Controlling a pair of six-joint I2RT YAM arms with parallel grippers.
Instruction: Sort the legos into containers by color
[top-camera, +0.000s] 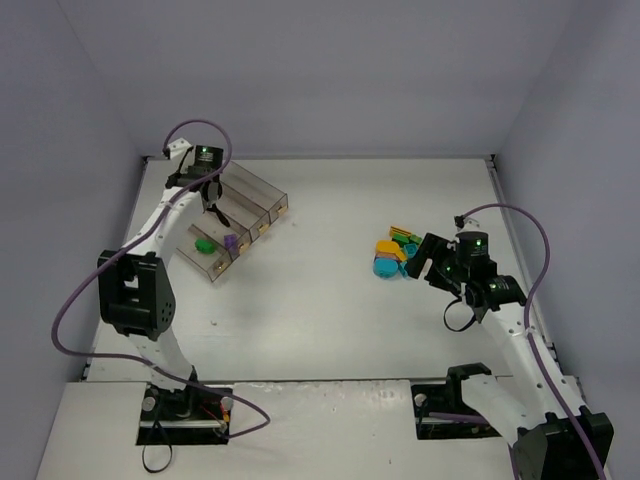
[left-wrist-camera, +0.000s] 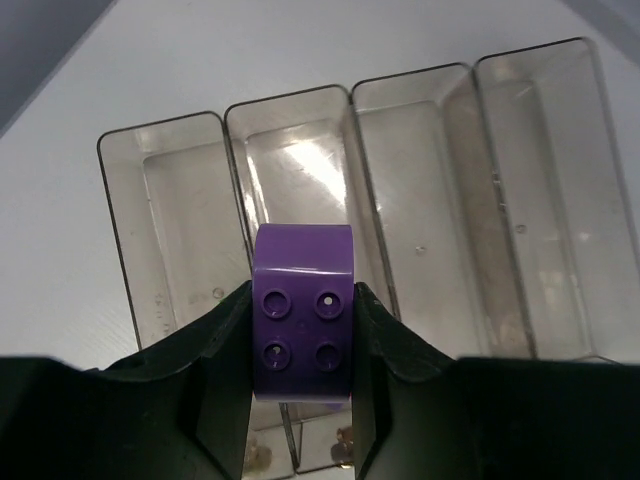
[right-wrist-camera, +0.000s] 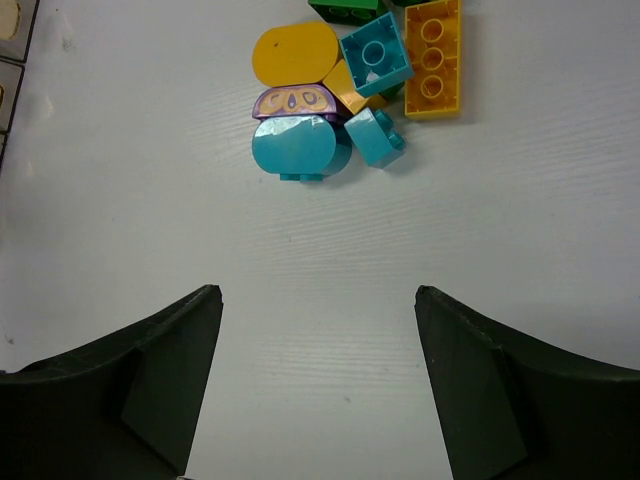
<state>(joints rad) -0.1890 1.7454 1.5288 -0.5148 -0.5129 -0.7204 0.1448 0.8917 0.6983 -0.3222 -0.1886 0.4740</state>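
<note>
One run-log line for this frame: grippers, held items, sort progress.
left gripper: shut on purple brick, above containers | right gripper: open, facing lego pile | binned: green lego, purple lego

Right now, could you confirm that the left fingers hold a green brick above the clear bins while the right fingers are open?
Not quite: the left wrist view shows the brick is purple, not green. The left fingers do hold it above the clear bins, and the right fingers are open.
</note>
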